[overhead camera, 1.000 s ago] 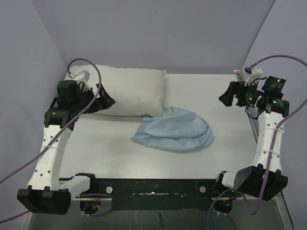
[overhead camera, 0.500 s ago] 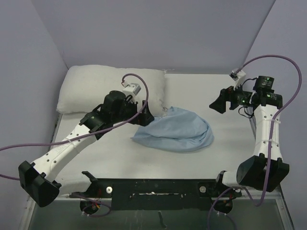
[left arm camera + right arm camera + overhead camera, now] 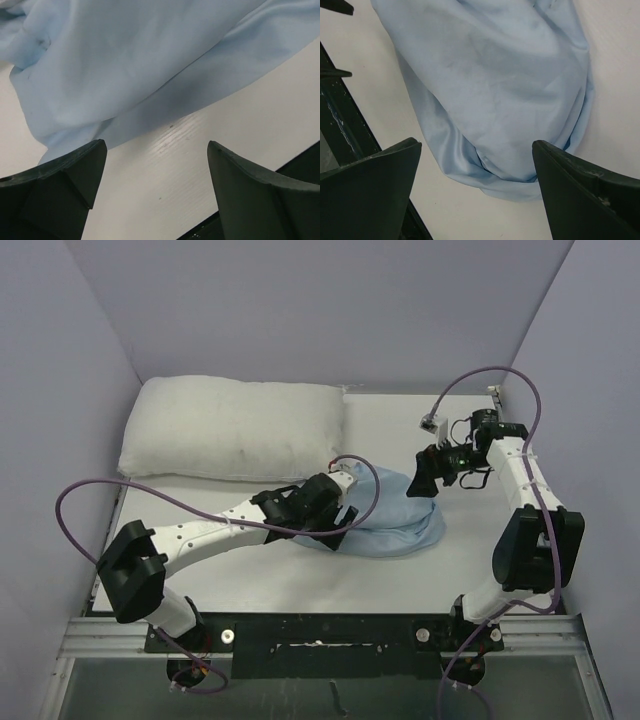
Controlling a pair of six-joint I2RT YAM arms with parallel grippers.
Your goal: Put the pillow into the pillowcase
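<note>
The pillow (image 3: pixel 235 430) is seen lying flat at the far left of the worktop (image 3: pixel 250 570), close to the back wall, and none of it is inside anything yet. Next comes the left tool (image 3: pixel 157 192), which is held wide open just above the worktop at the near left edge of the pillowcase (image 3: pixel 400 512), and nothing is gripped in it. The pillowcase is spread in a wrinkled blue heap in the middle, just beside the pillow's right corner; whether the two touch cannot be told, as that spot is hidden by the arm. Over the right end of the pillowcase the right tool (image 3: pixel 475 195) is held, also wide open and empty. The step in hand is judged to be the very first one: the cloth is about to be grabbed. For the next move, the open end must be found, and one thin layer of its edge must be pinched on each side, so that the mouth can be pulled wide for the pillow.
</note>
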